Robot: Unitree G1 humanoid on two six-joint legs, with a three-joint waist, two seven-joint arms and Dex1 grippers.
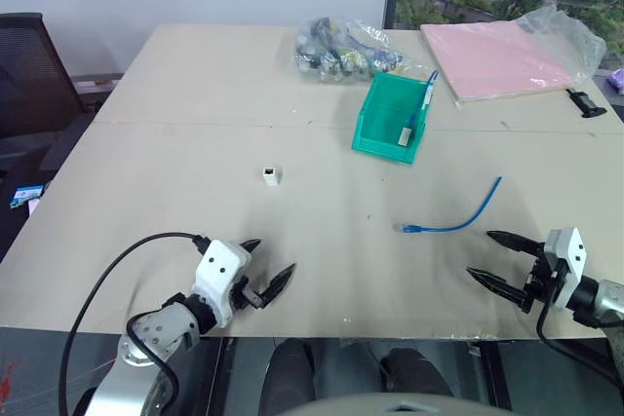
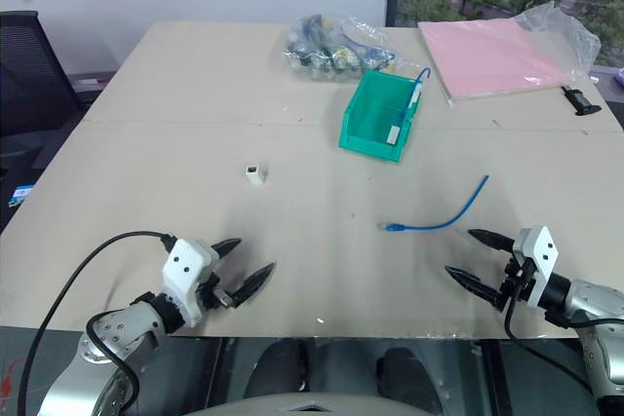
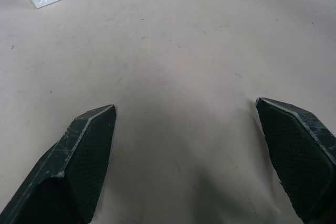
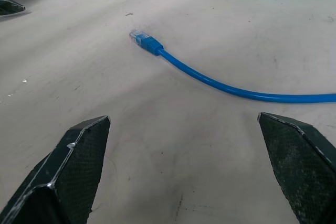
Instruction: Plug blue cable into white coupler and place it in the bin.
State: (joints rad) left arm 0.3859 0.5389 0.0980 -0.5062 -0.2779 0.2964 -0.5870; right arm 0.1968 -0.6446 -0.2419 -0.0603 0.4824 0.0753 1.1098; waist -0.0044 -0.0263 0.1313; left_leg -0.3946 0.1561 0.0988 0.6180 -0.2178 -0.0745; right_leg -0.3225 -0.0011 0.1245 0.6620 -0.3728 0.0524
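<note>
My left tool (image 1: pixel 268 260) hovers low at the near left, its two black fingers spread wide and empty, pointing forward and inward. My right tool (image 1: pixel 495 258) sits low at the near right, fingers likewise splayed, empty, aimed inward.

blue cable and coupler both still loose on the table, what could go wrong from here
1. The white coupler is tiny and lies apart from the blue cable; the wide-open left gripper could nudge it away rather than pinch it.
2. The cable lies flat on the table, so the right gripper may scrape the surface or grab mid-length, leaving the plug dangling and hard to aim.
3. The bin already holds a cable, which could snag the new one.
</note>
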